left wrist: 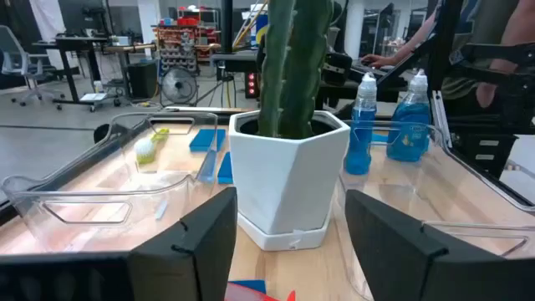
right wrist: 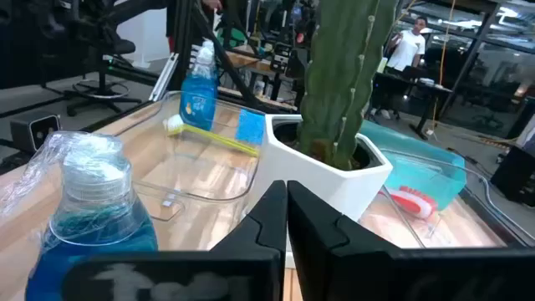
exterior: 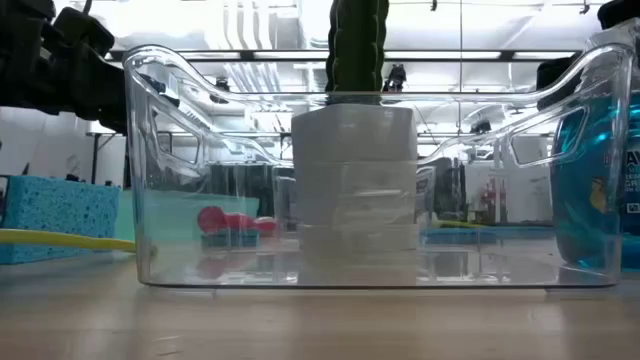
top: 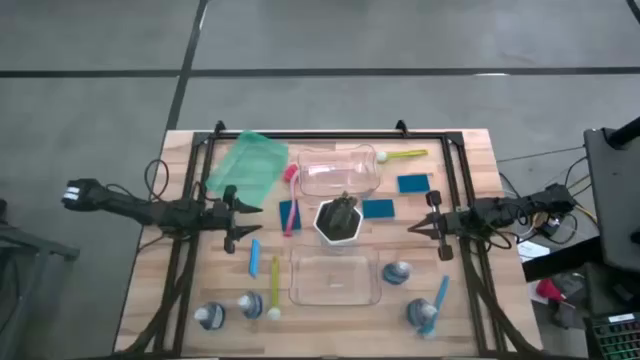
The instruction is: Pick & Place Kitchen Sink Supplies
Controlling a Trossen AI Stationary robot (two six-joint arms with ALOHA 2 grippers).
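Looks like nothing has been picked up yet, so the job is judged to be at the very start, at the reach-in step. Both bins, the one above the pot [top: 339,220] at [top: 338,171] and the one below it at [top: 335,276], are seen with nothing inside them.

The left gripper [top: 240,220] is parked at mid-left of the high frame, its jaws spread apart, as the left wrist view confirms with the pot framed between the two fingers. The right gripper [top: 422,226] is held at mid-right, jaws pressed together with nothing between them.

The supplies are scattered over the tabletop [top: 150,290]:
- sponges right of the pot at [top: 413,184] and [top: 378,208]
- a pink brush [top: 291,200] just left of the pot
- a blue sponge [top: 254,257] and a yellow brush [top: 274,288] at lower left
- bottles along the bottom at [top: 209,317], [top: 250,305], [top: 396,271] and [top: 421,313]
- a green brush [top: 404,155] near the upper bin

The pink brush and the blue sponge are the closest things to the left gripper, so one of them is probably what gets grabbed first. For that, the open jaws would need to be lowered over the slim handle or the sponge and lined up across it, not along it. The right jaws would have to be opened before anything can be taken on that side.
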